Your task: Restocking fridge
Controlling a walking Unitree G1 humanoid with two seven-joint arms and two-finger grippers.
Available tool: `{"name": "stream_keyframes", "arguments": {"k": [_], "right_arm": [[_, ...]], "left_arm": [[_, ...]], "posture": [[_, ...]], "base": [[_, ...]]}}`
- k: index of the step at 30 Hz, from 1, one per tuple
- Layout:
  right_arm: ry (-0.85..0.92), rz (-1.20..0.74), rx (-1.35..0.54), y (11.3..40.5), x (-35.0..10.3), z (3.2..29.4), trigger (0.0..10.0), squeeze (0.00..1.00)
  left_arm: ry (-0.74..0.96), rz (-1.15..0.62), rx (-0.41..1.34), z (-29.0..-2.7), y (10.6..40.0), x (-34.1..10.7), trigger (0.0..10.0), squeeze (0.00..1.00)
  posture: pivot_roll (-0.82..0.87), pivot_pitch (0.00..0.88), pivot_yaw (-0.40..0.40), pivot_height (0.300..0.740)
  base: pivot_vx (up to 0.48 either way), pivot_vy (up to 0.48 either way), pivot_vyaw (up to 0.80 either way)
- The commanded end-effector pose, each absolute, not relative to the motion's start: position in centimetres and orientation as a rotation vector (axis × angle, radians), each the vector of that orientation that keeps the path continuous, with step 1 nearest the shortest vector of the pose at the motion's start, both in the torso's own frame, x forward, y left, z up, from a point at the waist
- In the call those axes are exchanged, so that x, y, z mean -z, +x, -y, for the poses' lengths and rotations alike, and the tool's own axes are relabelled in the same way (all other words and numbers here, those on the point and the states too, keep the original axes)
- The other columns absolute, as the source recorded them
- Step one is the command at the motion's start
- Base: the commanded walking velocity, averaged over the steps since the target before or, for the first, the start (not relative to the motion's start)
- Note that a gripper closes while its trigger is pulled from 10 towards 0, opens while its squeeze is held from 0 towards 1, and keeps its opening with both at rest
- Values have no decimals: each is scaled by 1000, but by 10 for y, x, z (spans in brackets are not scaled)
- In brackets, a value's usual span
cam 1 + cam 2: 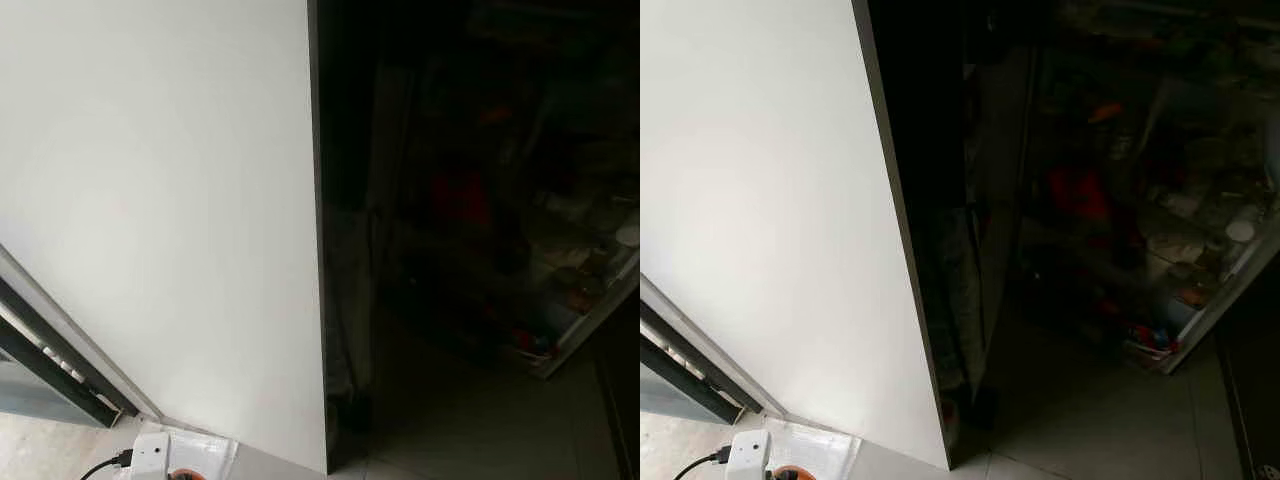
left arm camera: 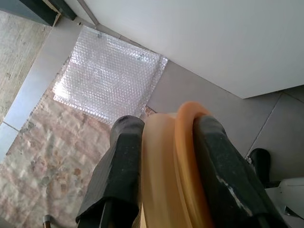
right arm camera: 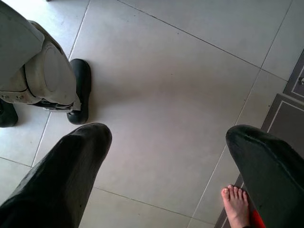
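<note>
My left gripper (image 2: 166, 127) is shut on a pale yellow round object with an orange rim (image 2: 164, 161), held edge-on between both black fingers (image 2: 124, 142) low above the floor. My right gripper (image 3: 168, 137) hangs open over grey floor tiles with nothing between its fingers. In the eye views a tall white panel (image 1: 160, 200) stands on the left. Beside it is a very dark opening or glossy surface (image 1: 450, 200). Dim shelves of food and red items (image 1: 1200, 250) show at its right. Whether this is the fridge's inside or a reflection, I cannot tell.
A sheet of bubble wrap (image 2: 107, 76) lies on the floor at the foot of the white panel; the white block (image 1: 150, 455) with a black cable in the eye views is my left wrist camera. My own foot (image 3: 78, 90) and a person's bare foot (image 3: 235, 204) are on the tiles near my right gripper.
</note>
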State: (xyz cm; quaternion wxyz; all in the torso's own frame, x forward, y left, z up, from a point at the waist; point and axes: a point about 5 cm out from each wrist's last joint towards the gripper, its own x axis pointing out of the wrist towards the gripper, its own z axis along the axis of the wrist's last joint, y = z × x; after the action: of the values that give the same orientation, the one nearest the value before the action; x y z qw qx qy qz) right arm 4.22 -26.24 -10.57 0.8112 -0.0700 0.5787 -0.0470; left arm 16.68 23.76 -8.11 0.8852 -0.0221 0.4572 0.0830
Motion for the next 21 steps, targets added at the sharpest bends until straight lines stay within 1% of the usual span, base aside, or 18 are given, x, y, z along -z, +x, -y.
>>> {"name": "stream_keyframes", "arguments": {"k": [1, 3, 9, 14, 19, 21], "right_arm": [[-153, -1241, 85, 40, 106, 261, 10000, 0], [-162, -1241, 79, 41, 106, 261, 10000, 0], [-159, -1236, 77, 42, 106, 260, 10000, 0], [-139, -1235, 92, 41, 106, 260, 10000, 0], [-159, -1234, 66, 43, 107, 258, 10000, 0], [-163, -1230, 62, 44, 107, 258, 10000, 0]], "left_arm": [[-36, -1040, -146, -235, 149, 90, 10000, 0], [-36, -1040, -146, -235, 149, 90, 10000, 0], [-35, -1040, -146, -235, 149, 90, 10000, 0], [-36, -1041, -147, -235, 149, 90, 10000, 0], [-39, -1040, -149, -235, 149, 90, 10000, 0], [-40, -1040, -150, -235, 149, 90, 10000, 0]], "posture": [[-201, 0, 12, 740], [-201, 0, 12, 740], [-202, 0, 10, 740], [-202, 0, 9, 740], [-200, 0, 9, 740], [-200, 0, 8, 740]], "base": [[0, -277, 0], [0, -277, 0], [0, -274, 731], [0, -274, 0], [0, -277, 0], [0, -277, 500]]}}
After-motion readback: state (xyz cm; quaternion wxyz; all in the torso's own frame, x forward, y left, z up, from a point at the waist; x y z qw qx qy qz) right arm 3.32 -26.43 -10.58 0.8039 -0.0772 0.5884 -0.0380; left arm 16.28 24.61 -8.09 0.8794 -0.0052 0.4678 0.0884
